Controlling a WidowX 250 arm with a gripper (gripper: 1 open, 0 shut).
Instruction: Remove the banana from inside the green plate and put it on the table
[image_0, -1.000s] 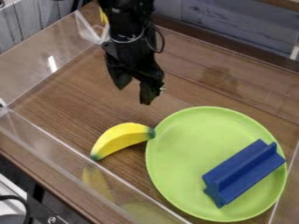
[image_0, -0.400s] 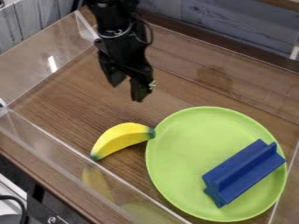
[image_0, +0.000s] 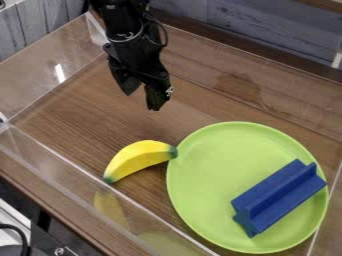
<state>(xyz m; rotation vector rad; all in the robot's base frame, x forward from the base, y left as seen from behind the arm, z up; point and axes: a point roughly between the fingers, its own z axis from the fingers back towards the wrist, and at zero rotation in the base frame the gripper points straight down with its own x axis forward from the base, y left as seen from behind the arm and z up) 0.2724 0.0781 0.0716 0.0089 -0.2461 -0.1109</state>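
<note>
Your gripper (image_0: 142, 91) has drawn back from the banana (image_0: 139, 158) over the last second: it was hanging just above and beside the fruit's green tip, and now it sits further up and to the left in the view, well apart from it. Its jaws stand spread wide with nothing between them.

The banana has not stirred in that time. It lies on the desk (image_0: 80, 120) just beside the left rim of the green plate (image_0: 221, 165), its dark green tip at the rim; whether the tip touches or slightly overlaps the edge, you cannot tell from this angle. The body of the fruit rests on the wood, so by my reading the removal is done or nearly so, and the retreat looks like a clearing move after release.

As for surfaces: the banana is smooth, glossy yellow plastic, short and curved, likely to rock or roll a little if nudged. The plate is flat, lime-green, with a low raised lip. A blue block (image_0: 278, 196), ridged and rectangular, lies inside it toward the right. The desk shows brown wood grain, walled by clear acrylic (image_0: 40, 150) that throws faint reflections.
</note>
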